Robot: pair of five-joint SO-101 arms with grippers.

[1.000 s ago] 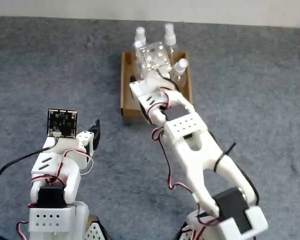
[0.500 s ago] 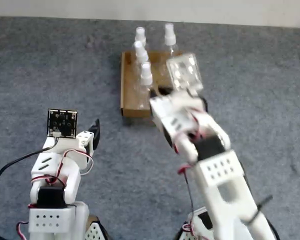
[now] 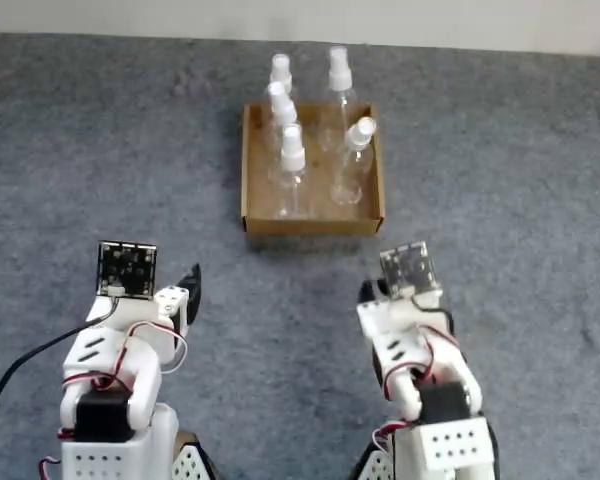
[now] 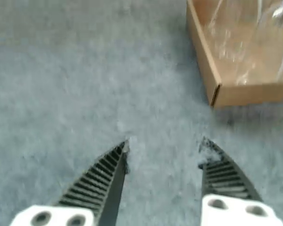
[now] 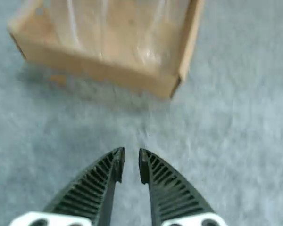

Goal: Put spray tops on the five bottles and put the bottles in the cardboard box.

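High view: a shallow brown cardboard box (image 3: 313, 226) sits upper centre, holding 5 clear plastic bottles (image 3: 290, 190) with white spray tops (image 3: 293, 150). The 2 rearmost may stand just behind its back wall; I cannot tell. The white left arm (image 3: 110, 350) is lower left and the white right arm (image 3: 420, 350) lower right, both well apart from the box. The task looks done, so parking calls for low moves away from the near wall.

Left wrist view: the left gripper (image 4: 164, 143) is spread wide and empty over grey carpet (image 4: 61, 70). The box corner is upper right, with carpet between.

Right wrist view: the right gripper (image 5: 130, 153) is nearly pinched together, grasping nothing. The box's front wall crosses the top.
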